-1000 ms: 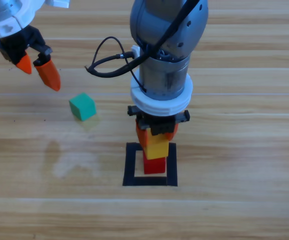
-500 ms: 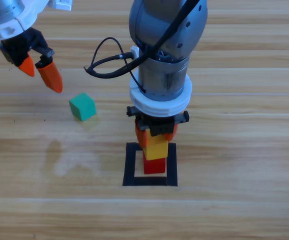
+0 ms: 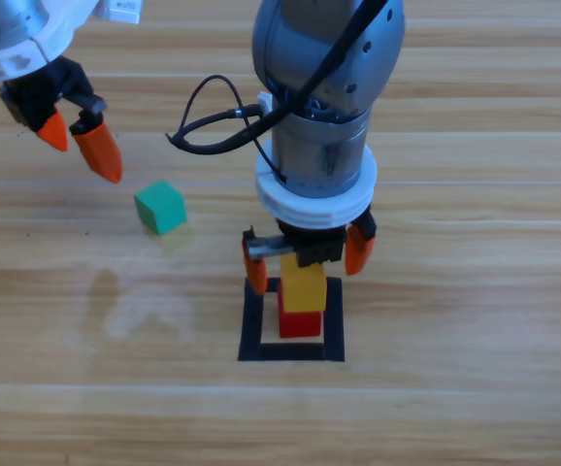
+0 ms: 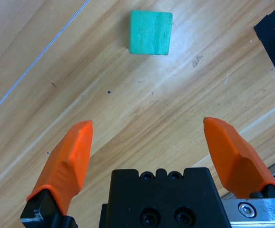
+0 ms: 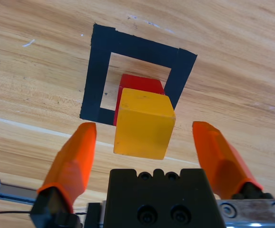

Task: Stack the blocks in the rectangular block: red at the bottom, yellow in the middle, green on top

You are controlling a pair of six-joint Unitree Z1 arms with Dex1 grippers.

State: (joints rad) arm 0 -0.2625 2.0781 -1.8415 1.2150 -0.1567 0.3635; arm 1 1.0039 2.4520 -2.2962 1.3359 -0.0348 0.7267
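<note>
Our right gripper (image 3: 307, 257) stands wide open astride the small yellow cube (image 3: 303, 288), which rests on the red cube (image 3: 300, 323) inside the black tape square (image 3: 252, 325), while our open left gripper (image 3: 75, 141) waits near the teal-green cube (image 3: 159, 207), next to stack.

Right gripper (image 3: 306, 260) hangs mid-table, jaws spread; left gripper (image 3: 77, 141) waits upper-left, jaws apart.

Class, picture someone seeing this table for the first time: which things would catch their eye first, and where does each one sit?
First, the yellow cube sitting on the red cube inside the black tape square, with the right gripper open around it, one jaw on each side. Next, the green cube alone on the wood to the left, and the open left gripper hanging beyond it.
</note>
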